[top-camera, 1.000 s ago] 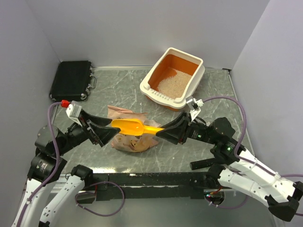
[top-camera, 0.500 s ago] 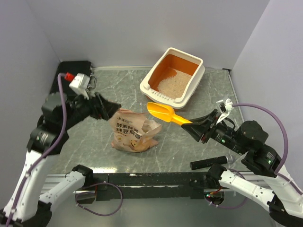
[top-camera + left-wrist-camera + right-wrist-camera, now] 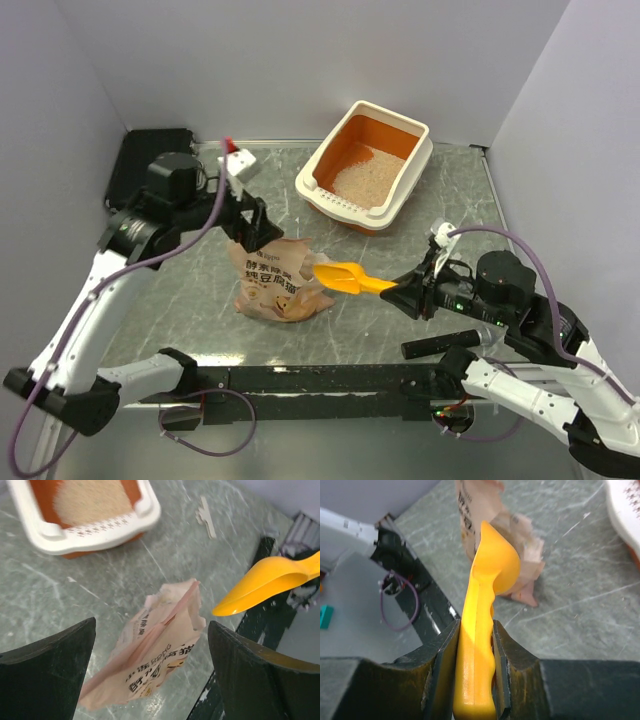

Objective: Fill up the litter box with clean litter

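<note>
Your right gripper (image 3: 412, 296) is clamped on the handle of the yellow-orange plastic scoop (image 3: 345, 277), with the bowl just beside the crumpled peach-pink printed bag (image 3: 272, 288). Your left gripper (image 3: 256, 226) hangs over the bag, jaws wide apart. The cream-white, orange-lined rectangular plastic litter box (image 3: 420, 160) sits at the far edge of the table (image 3: 190, 300), right of middle, with pale beige sandy litter (image 3: 362, 172) inside.

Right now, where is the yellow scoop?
In the top view the yellow scoop is held mid-table by the right gripper, its bowl at the right edge of the pink bag.
</note>
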Available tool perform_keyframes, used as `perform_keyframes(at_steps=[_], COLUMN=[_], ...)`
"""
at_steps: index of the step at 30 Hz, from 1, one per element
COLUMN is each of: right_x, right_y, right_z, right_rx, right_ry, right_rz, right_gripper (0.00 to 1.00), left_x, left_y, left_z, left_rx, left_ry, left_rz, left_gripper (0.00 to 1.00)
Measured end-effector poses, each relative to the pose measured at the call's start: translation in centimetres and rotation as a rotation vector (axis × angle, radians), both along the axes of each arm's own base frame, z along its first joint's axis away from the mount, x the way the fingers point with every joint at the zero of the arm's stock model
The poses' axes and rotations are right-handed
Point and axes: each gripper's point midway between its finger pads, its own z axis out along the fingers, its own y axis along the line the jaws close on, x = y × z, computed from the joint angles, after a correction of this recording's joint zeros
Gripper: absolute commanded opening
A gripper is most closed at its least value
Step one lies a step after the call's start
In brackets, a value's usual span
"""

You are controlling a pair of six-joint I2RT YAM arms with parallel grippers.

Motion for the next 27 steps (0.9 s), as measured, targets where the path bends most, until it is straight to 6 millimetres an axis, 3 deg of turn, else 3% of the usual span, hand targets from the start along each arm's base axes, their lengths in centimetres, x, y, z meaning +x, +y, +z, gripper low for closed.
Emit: perform_keyframes(at_steps=[3,5,9,13,17,23,25,26,27], right_x=[-0.9,-1.8,-3.2,-4.2,-4.5,-4.3,-4.2,-4.1,-4.0], right_y=[-0.3,-0.6,-1.2,-1.4,-1.4,-1.5,-1.5,-1.5,-1.5], right_z=[-0.5,-0.6,-0.3,0.0,-0.9,-1.5,-1.5,-1.6,-1.6], right_rx=[-0.014,-0.011,0.013,0.039,0.026,0.01,0.005,0.002,0.0], right_ry=[0.018,0.023,0.015,0.004,0.02,0.025,0.023,0.023,0.023], right_rz=[0.03,0.054,0.093,0.132,0.141,0.136,0.131,0.127,0.123], right_gripper=[0.0,0.0,0.0,0.0,0.0,0.0,0.0,0.0,0.0], left_x=[0.3,0.4,0.6,0.6,-0.2,-1.2,-1.2,-1.2,-1.1], left_y=[-1.7,-2.6,-3.0,-2.9,-2.4,-1.4,-1.1,-1.0,-0.9], left_z=[-2.3,-4.8,-8.7,-9.1,-8.4,-8.9,-9.7,-10.1,-10.5], left_rx=[0.052,0.1,0.174,0.188,0.18,0.2,0.217,0.224,0.232], left_ry=[0.032,0.07,0.147,0.144,0.119,0.125,0.141,0.15,0.158], left_rz=[-0.089,-0.137,-0.176,-0.186,-0.184,-0.162,-0.151,-0.147,-0.143], left_gripper=[0.96,0.95,0.93,0.93,0.77,0.73,0.64,0.41,0.28])
